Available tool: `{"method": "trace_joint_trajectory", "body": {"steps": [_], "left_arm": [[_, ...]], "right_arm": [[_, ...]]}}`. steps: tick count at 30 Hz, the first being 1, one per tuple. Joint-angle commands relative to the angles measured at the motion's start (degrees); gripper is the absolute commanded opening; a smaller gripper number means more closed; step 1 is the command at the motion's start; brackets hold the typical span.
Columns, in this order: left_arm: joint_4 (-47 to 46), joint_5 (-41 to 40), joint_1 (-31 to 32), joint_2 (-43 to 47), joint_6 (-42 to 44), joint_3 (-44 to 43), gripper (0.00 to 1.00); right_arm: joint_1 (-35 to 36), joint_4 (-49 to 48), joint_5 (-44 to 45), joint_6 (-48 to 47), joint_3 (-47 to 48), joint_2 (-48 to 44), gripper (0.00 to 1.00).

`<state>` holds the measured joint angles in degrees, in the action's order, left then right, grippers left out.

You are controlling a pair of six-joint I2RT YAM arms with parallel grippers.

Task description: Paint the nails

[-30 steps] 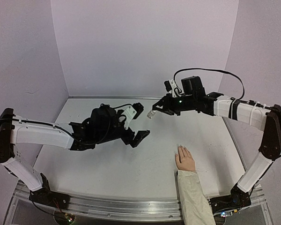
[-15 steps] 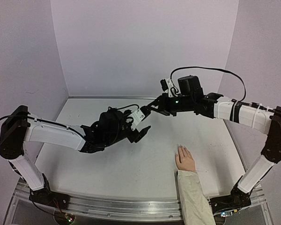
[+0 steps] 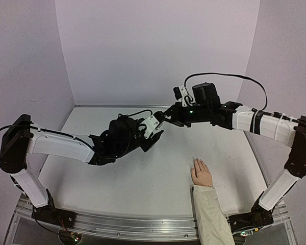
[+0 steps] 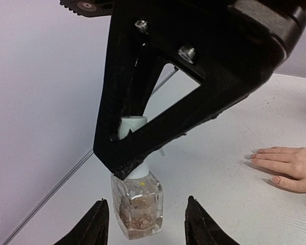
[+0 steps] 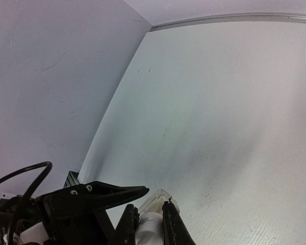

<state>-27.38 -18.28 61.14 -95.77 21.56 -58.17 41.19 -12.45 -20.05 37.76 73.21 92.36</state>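
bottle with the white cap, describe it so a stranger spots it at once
Over the white table, the left claw and right claw meet. The right one pinches the white cap of a small bottle: clear, square, brownish inside, unlike the black claws.

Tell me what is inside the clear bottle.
The bottle holds brownish speckled liquid in its lower part. No brush shows; the right gripper covers most of the white cap.

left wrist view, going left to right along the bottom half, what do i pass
black fingertip → small clear white-capped bottle → second black fingertip → pale flesh-coloured hand lying flat
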Motion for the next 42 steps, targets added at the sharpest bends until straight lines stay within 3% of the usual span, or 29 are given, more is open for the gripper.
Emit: {"method": "trace_joint_trajectory", "body": {"steps": [1, 10, 19, 23, 26, 29, 31, 34, 36, 39, 42], "left_arm": [[-2.81, -1.76, 0.20, -0.13, 1.00, -3.18, 0.47], [-2.80, -2.05, 0.21, -0.04, 1.22, -3.70, 0.37], [-2.45, 0.61, 0.24, 1.77, 0.04, -2.61, 0.10], [-1.04, 5.35, 0.21, 4.66, -2.43, -0.28, 0.00], [0.66, 15.25, -0.35, 8.26, -6.08, 2.11, 0.00], [2.67, 31.85, -3.77, 12.42, -13.67, 3.55, 0.00], [2.87, 47.74, -8.87, 13.93, -24.95, 3.33, 0.00], [2.94, 70.74, -13.78, 12.22, -33.84, -0.44, 0.00], [2.99, 80.46, -14.21, 10.72, -37.08, -3.18, 0.00], [2.89, 85.00, -14.21, 10.14, -40.03, -4.67, 0.00], [2.86, 80.03, -14.21, 12.13, -38.44, -2.73, 0.00]], "right_arm": [[0.70, -3.02, -0.07, 0.29, 0.77, -1.12, 0.00], [1.40, -3.02, -0.10, 0.13, 1.15, -0.52, 0.00], [1.61, -3.02, -0.57, -1.06, 1.23, -0.58, 0.00], [1.61, -2.94, -1.70, -5.26, 2.15, -0.83, 0.00], [1.61, -2.60, -4.77, -12.55, 3.20, -1.31, 0.00], [1.53, -2.33, -11.44, -23.20, 3.08, -2.01, 0.00], [1.53, -2.32, -21.01, -30.87, 2.03, -2.49, 0.00], [1.57, -1.96, -43.77, -41.69, 0.45, -2.49, 0.00], [1.53, -1.92, -48.53, -42.85, 0.17, -2.13, 0.00], [1.51, -0.36, -50.02, -42.78, 1.64, -0.51, 0.00], [1.44, -0.19, -48.35, -43.47, 1.18, -1.17, 0.00]]}}
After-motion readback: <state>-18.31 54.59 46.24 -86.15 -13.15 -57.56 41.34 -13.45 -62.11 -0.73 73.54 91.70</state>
